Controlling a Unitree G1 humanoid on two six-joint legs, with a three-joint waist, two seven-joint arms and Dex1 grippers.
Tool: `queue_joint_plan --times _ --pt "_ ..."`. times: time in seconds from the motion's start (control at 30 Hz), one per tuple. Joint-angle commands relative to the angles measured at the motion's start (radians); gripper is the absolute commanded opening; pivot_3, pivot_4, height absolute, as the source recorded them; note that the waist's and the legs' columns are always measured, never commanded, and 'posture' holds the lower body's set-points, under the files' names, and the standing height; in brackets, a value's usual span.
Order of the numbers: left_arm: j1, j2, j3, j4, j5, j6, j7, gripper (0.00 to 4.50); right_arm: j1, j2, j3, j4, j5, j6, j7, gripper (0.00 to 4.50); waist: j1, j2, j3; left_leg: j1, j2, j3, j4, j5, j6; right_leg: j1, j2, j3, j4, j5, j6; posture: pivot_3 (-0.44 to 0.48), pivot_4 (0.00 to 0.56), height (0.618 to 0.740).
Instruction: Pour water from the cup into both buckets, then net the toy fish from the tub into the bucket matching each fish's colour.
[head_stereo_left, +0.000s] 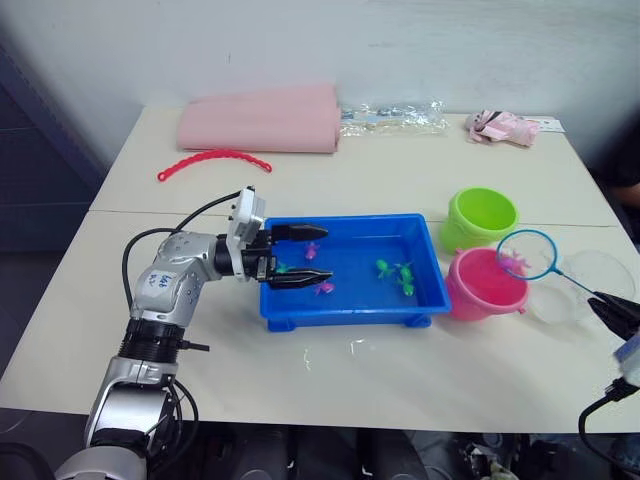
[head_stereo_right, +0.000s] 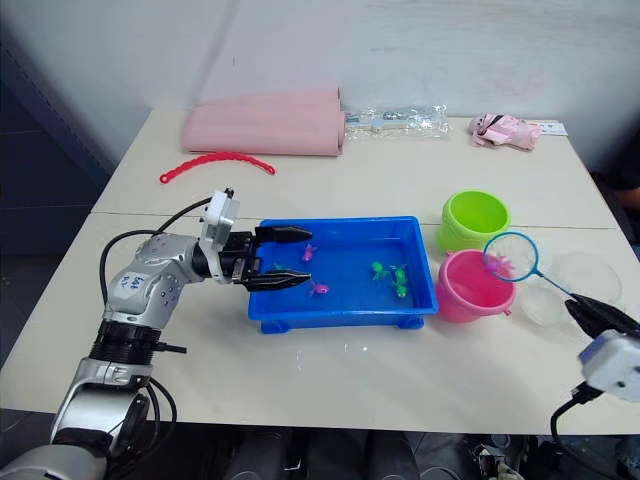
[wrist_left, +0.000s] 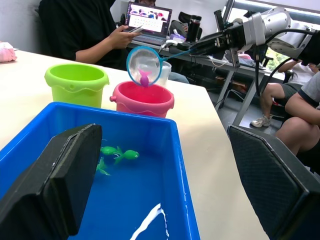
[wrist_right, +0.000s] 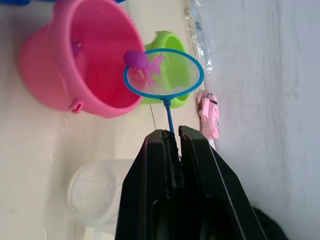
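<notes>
The blue tub (head_stereo_left: 345, 318) sits mid-table holding water, green toy fish (head_stereo_left: 398, 272) and pink toy fish (head_stereo_left: 322, 288). My left gripper (head_stereo_left: 325, 255) hangs open over the tub's left end, with nothing between its fingers (wrist_left: 60, 185). My right gripper (wrist_right: 174, 131) is shut on the thin handle of the net (head_stereo_left: 527, 254). The blue hoop hovers over the far rim of the pink bucket (head_stereo_left: 480, 290) with a pink fish (wrist_right: 142, 62) in its mesh. The green bucket (head_stereo_left: 480, 215) stands just behind the pink one. The clear cup (head_stereo_left: 590, 285) stands upright to the right of the pink bucket.
A folded pink cloth (head_stereo_left: 262, 120), a red beaded strip (head_stereo_left: 213, 160), a clear plastic bag (head_stereo_left: 392, 118) and a small pink bundle (head_stereo_left: 503, 127) lie along the table's far side. A few water drops (head_stereo_left: 355, 345) lie in front of the tub. People (wrist_left: 95, 30) sit beyond the table's right end.
</notes>
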Motion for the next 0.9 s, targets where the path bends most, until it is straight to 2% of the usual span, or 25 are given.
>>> queue_joint_plan --times 0.03,0.23,0.3,0.37,0.43,0.5,0.6,0.7,0.77,0.9 --pt "0.003 0.006 0.017 -0.028 -0.003 -0.04 -0.011 4.36 -0.011 -0.023 -0.02 0.034 -0.072 -0.114 -0.108 0.0 0.0 0.0 0.0 0.0 0.0 0.0 0.0 0.0 0.0 0.0 0.0 0.0 0.0 0.0 0.0 0.0 0.15 0.74" --pt "0.006 -0.006 0.026 -0.009 -0.006 -0.085 -0.003 4.36 0.002 -0.049 -0.014 0.057 -0.114 -0.137 -0.179 0.0 0.0 0.0 0.0 0.0 0.0 0.0 0.0 0.0 0.0 0.0 0.0 0.0 0.0 0.0 0.0 0.0 0.15 0.74" --pt "0.008 -0.009 0.026 -0.005 -0.007 -0.091 0.004 4.36 0.007 -0.055 -0.007 0.05 -0.054 -0.131 -0.18 0.0 0.0 0.0 0.0 0.0 0.0 0.0 0.0 0.0 0.0 0.0 0.0 0.0 0.0 0.0 0.0 0.0 0.15 0.74" --pt "0.019 -0.004 0.03 -0.006 -0.007 -0.098 0.006 4.36 0.006 -0.056 0.024 -0.001 0.082 -0.071 -0.154 0.0 -0.001 0.0 0.0 0.0 0.0 0.0 0.0 0.0 0.0 0.001 0.0 0.0 0.0 0.0 0.0 0.0 0.15 0.74" --pt "0.034 0.007 0.04 -0.007 -0.007 -0.098 0.012 4.36 0.011 -0.05 0.073 -0.076 0.267 0.084 -0.108 0.0 -0.004 0.0 0.0 0.0 0.0 -0.001 0.0 0.0 0.0 0.001 0.0 0.0 0.0 0.0 0.0 0.0 0.15 0.74" --pt "0.05 0.026 0.063 -0.004 -0.007 -0.099 0.021 4.36 0.014 -0.046 0.133 -0.221 0.605 0.383 -0.102 0.0 -0.009 0.0 0.0 0.001 0.001 -0.001 0.0 0.0 0.0 0.002 0.0 -0.001 0.0 0.0 0.0 0.0 0.15 0.74" --pt "0.073 0.053 0.092 -0.01 -0.007 -0.098 0.033 4.36 -0.002 -0.096 0.178 -0.376 0.873 0.669 -0.107 0.0 -0.015 0.0 0.0 0.001 0.002 -0.004 0.001 0.0 0.0 0.002 0.0 -0.002 0.0 0.0 0.0 0.0 0.15 0.74" --pt "0.113 0.09 0.125 -0.035 -0.01 -0.098 0.045 4.36 -0.046 -0.201 0.261 -0.457 0.967 0.873 -0.066 0.0 -0.022 0.0 0.0 0.001 0.002 -0.004 0.001 0.0 0.001 0.003 -0.001 -0.003 0.0 0.0 0.0 0.0 0.15 0.74" --pt "0.141 0.112 0.138 -0.053 -0.007 -0.103 0.051 4.36 -0.101 -0.264 0.328 -0.466 0.964 0.979 -0.066 0.0 -0.022 0.0 0.0 0.001 0.001 -0.005 0.001 0.0 0.002 0.003 -0.002 -0.003 0.0 0.0 -0.001 0.0 0.15 0.74" --pt "0.197 0.152 0.16 -0.102 -0.007 -0.107 0.064 4.36 -0.291 -0.337 0.513 -0.419 0.848 1.05 -0.032 0.0 -0.018 0.0 0.0 -0.001 0.001 -0.006 0.001 -0.001 0.002 0.003 -0.002 -0.004 -0.002 0.0 -0.001 0.0 0.15 0.74"
